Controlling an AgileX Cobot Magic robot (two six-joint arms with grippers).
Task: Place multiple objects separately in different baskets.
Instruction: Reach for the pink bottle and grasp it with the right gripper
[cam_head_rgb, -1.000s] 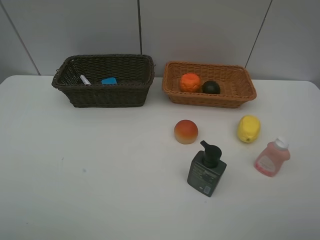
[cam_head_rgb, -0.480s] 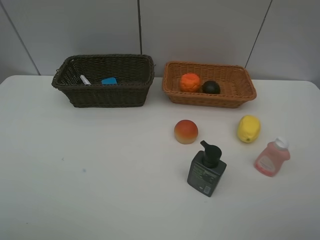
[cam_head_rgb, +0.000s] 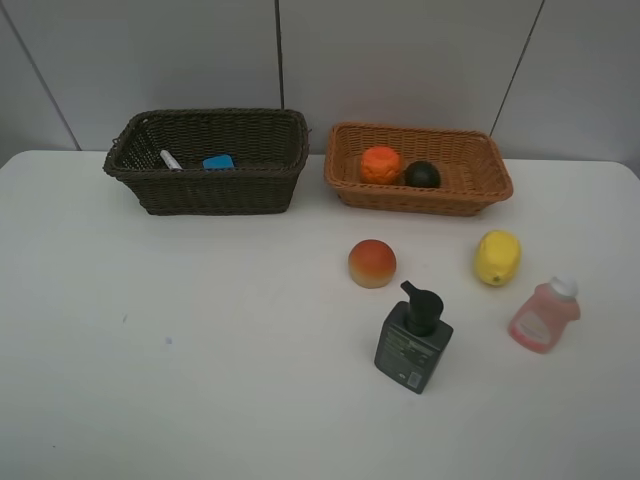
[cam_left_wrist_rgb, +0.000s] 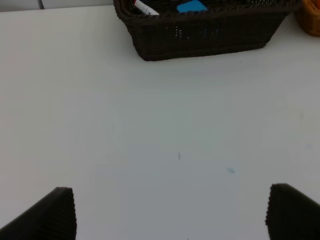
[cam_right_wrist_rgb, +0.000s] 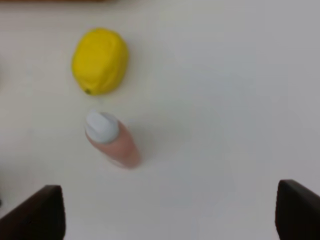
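- The dark brown basket (cam_head_rgb: 215, 190) stands at the back edge of the table (cam_head_rgb: 200, 330), left of the middle. In it lie a white marker (cam_head_rgb: 171, 159) with a red cap and, just beside it, a blue-topped eraser (cam_head_rgb: 218, 162).
- The orange-tan basket (cam_head_rgb: 420, 197) stands next to it at the back edge, right of the middle, and the two baskets do not touch. It holds an orange (cam_head_rgb: 380, 165) and a dark mangosteen (cam_head_rgb: 422, 174), side by side.
- Four things are on the bare table in front of the tan basket. They are a peach (cam_head_rgb: 372, 263) near the middle, a lemon (cam_head_rgb: 497, 257) toward the right edge, a dark pump bottle (cam_head_rgb: 413, 340) nearer the front, and a pink bottle (cam_head_rgb: 544, 316) with a white cap close to the lemon.
- The pump bottle carries a label with pale print, and the pink bottle has a faint label. Both are too small to read.
- The left gripper (cam_left_wrist_rgb: 172, 215) hovers over bare table in front of the dark basket, its fingers spread wide and holding nothing.
- The right gripper (cam_right_wrist_rgb: 167, 212) hangs above the table near the pink bottle and lemon, its fingers also wide apart and empty.
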